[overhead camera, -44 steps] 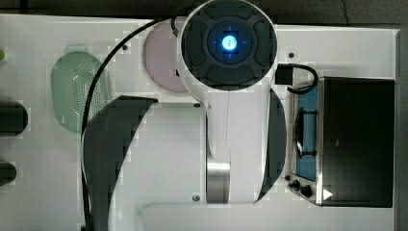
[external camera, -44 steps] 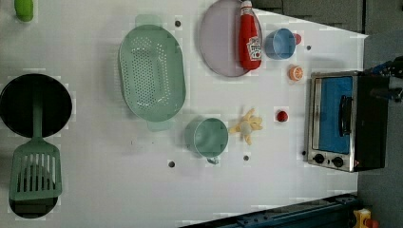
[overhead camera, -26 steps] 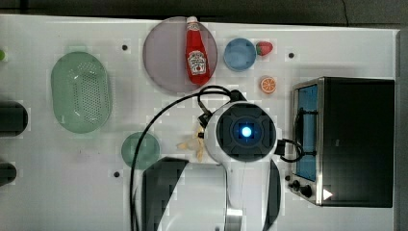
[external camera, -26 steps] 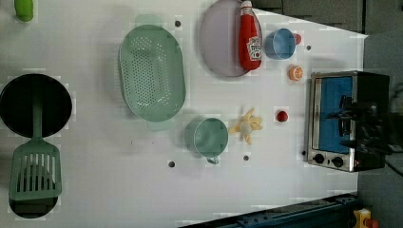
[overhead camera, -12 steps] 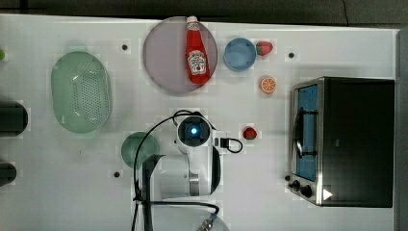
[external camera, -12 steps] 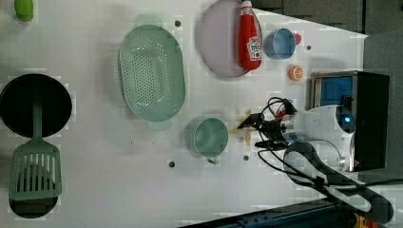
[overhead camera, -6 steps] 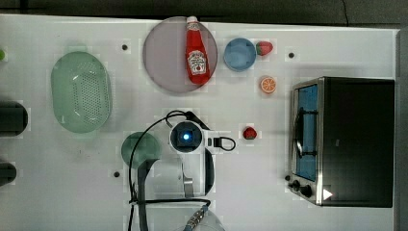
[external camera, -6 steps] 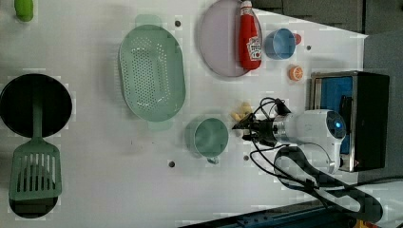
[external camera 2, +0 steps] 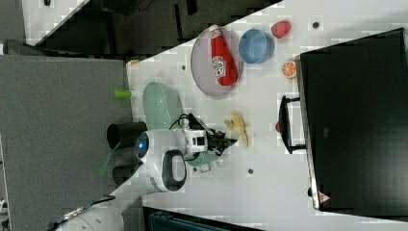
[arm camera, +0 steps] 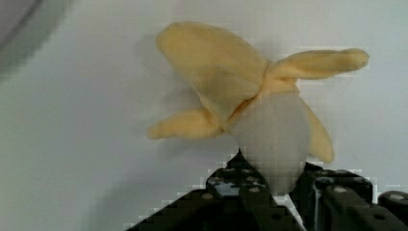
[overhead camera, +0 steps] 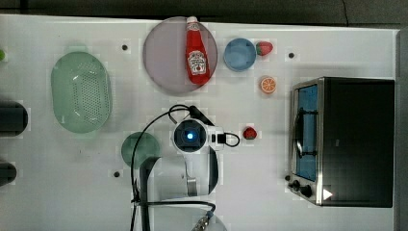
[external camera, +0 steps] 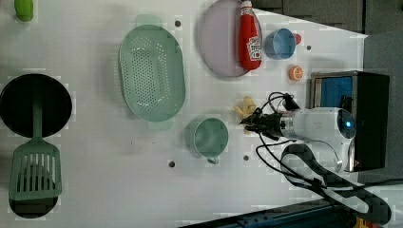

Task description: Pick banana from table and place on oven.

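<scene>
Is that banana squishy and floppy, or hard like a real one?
Probably soft: the banana looks like fuzzy fabric. Its peel flaps splay out loosely, so they may flop when lifted. It seems light, and unlikely to roll.

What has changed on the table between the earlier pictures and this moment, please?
The arm has come from high above the table down to the banana, and its tool, wide open a second ago, has closed around the banana's pale end. The banana still lies on the table. The ketchup bottle, plate, bowls and strawberries have not moved.
</scene>
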Available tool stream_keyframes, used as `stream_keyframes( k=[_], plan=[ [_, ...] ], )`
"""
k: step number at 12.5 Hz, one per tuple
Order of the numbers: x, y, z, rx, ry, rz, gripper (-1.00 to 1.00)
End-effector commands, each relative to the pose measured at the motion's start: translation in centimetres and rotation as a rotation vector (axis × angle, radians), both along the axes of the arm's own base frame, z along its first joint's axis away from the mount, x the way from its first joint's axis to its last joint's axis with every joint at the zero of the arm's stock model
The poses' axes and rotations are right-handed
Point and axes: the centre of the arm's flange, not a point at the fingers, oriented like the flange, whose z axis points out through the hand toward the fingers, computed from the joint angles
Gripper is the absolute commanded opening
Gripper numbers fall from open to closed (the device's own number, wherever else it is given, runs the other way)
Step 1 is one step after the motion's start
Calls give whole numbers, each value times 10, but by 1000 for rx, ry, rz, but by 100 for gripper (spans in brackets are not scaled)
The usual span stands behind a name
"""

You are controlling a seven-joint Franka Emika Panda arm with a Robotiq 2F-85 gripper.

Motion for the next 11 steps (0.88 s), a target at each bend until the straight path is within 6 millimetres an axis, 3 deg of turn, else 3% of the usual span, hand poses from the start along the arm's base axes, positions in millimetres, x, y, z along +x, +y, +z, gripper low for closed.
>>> stream_keyframes(
  k=[1, 6, 8, 11],
  plan=[
    [30, -1, 86, 6, -161, -37, -51],
    [29, -20, 244, -22, -149, -76, -51],
    [21, -39, 307, -27, -99, -116, -51],
    [14, -82, 378, -14, -76, -193, -51]
  ],
)
